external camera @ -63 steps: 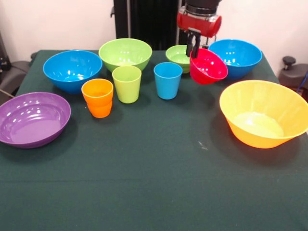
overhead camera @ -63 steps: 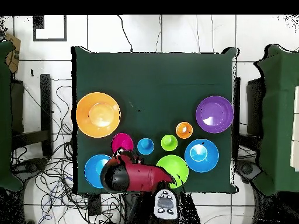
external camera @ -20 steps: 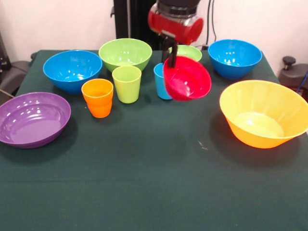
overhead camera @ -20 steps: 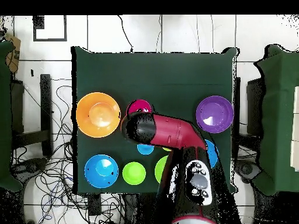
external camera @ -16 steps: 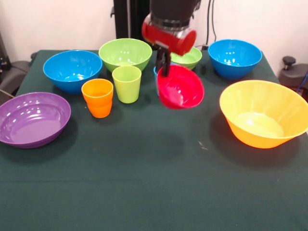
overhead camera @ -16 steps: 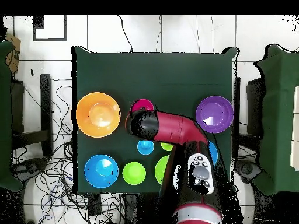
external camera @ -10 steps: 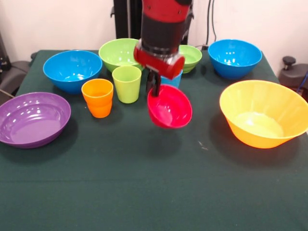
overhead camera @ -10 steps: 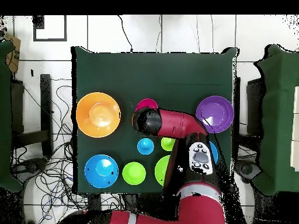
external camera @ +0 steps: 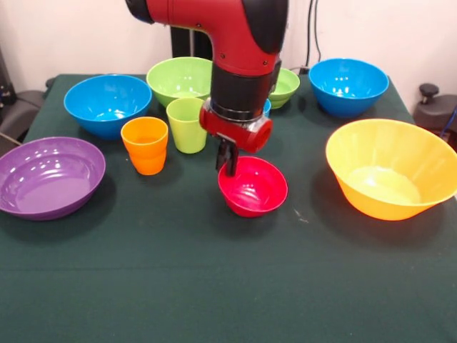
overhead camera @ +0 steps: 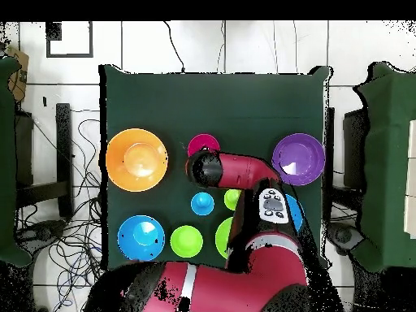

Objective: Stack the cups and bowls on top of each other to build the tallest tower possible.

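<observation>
Nearest the camera in the front view, the green table cloth (external camera: 214,286) lies bare. Just above it, near the middle, the small red bowl (external camera: 253,187) is held slightly tilted, and its rim on the side toward the purple bowl is pinched by the gripper (external camera: 227,158), whose dark fingers are closed over the bowl's wall. In the overhead view the red bowl (overhead camera: 203,145) is partly covered by the red arm (overhead camera: 236,171).

To either side, a wide purple bowl (external camera: 48,176) and a big yellow-orange bowl (external camera: 391,168) are set well apart.

Behind the red bowl, the orange cup (external camera: 145,145) and the lime green cup (external camera: 187,124) stand upright side by side; the blue cup (overhead camera: 202,203) is mostly hidden by the arm in the front view.

Farthest back, a blue bowl (external camera: 108,104), a large green bowl (external camera: 181,79), a small green bowl (external camera: 285,85) and a second blue bowl (external camera: 349,85) are lined up. Nothing is stacked.
</observation>
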{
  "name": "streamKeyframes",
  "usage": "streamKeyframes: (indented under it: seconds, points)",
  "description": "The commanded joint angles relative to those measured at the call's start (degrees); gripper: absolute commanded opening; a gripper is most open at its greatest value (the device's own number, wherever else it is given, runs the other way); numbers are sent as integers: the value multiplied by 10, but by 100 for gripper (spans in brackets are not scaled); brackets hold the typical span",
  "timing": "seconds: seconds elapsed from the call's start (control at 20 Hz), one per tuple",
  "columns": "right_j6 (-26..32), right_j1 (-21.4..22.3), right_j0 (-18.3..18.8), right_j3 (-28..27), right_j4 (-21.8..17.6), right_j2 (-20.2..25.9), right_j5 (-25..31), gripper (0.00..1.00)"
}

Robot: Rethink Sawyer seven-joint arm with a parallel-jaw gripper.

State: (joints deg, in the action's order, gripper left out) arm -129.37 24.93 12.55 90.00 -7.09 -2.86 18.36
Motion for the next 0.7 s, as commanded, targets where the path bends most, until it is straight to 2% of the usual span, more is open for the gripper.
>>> streamKeyframes:
  seconds: [0.05,0.4,0.7]
  points:
    - [-15,-51,2,-19,-38,66,-104,0]
    - [-3,-76,14,-17,-60,67,-166,0]
    - [0,-85,14,-36,-60,75,-162,0]
